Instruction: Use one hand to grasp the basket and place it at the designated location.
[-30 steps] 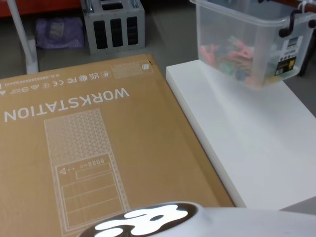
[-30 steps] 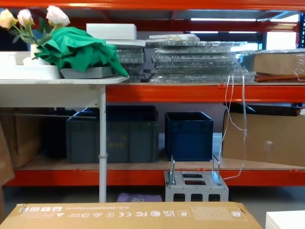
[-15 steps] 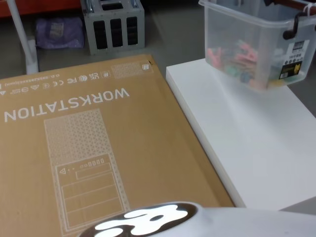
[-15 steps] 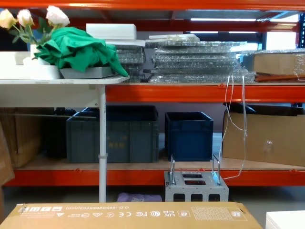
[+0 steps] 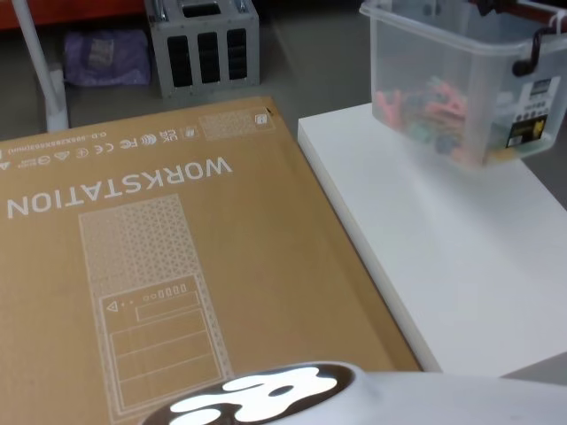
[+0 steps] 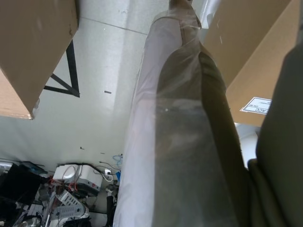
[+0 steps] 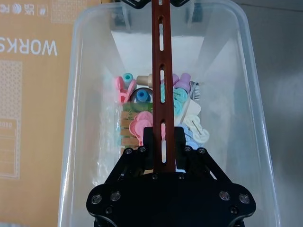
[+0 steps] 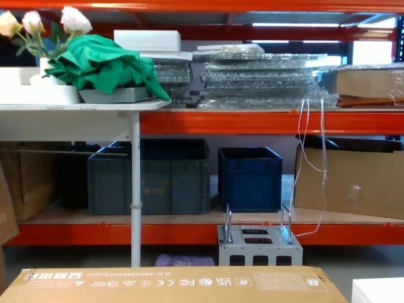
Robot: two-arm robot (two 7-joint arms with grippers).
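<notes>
Basket [image 5: 461,88] at far end of white table [image 5: 461,257], small coloured items inside. Right gripper [image 7: 164,135] clamped on its reddish-brown handle bar [image 7: 159,71]. Left gripper's state: cannot tell.

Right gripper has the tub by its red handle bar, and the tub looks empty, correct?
Not empty. The right gripper does clamp the handle bar, but the right wrist view shows the tub holding a pile of small colourful plastic pieces.

Head looks down – chest level, forward; both share cardboard box [image 5: 151,257].
</notes>
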